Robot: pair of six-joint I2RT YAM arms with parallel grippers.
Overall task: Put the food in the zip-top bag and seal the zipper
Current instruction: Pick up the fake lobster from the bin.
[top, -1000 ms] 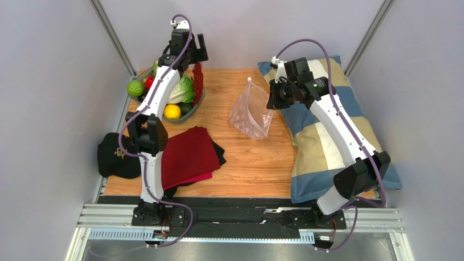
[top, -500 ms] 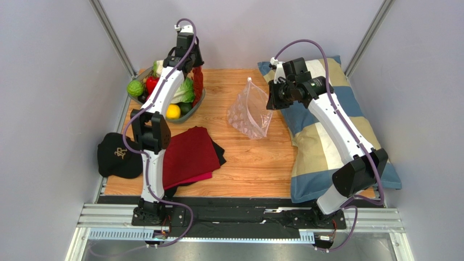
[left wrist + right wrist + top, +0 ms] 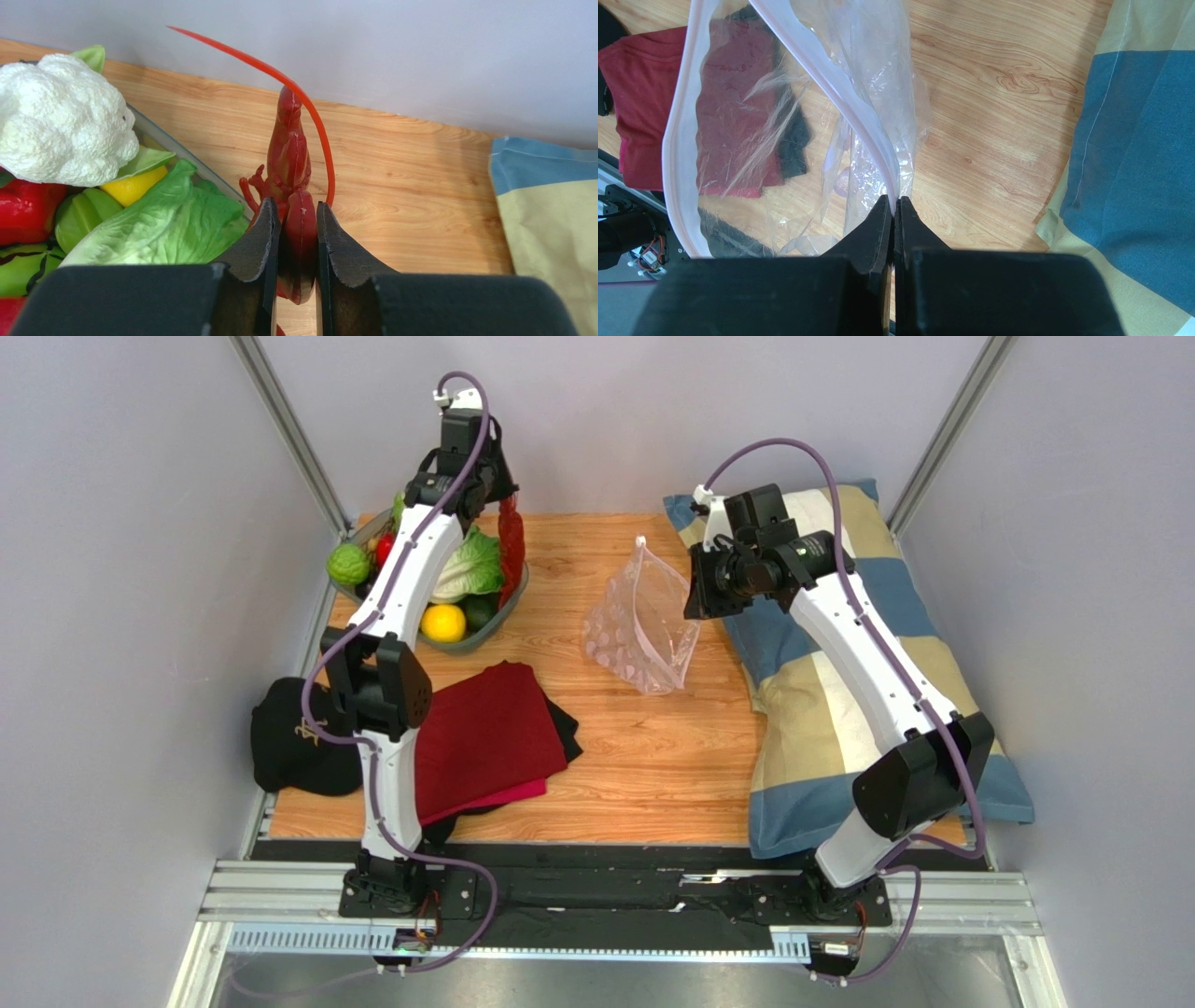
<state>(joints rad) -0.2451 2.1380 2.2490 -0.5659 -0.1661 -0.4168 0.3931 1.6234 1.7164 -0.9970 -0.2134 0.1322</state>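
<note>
Left gripper [image 3: 295, 210] is clamped on lobster piece [image 3: 289, 150] by right edge of basket [image 3: 189, 162], long axis running out past the jaws; zip-top bag [image 3: 638, 623] sits well to its right, rim pinched in closed right gripper [image 3: 894, 204], so L arm prob. carries it rightward.

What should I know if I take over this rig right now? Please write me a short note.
Left hand: shut on the lobster, by the rim of the tray.
Right hand: shut on the zip-top bag at the middle of one side of its rim, holding it up with the mouth open.
Other food: in the tray.
Done: lobster gripped, bag held open.
Left: move each piece into the bag, then seal the zipper.
</note>
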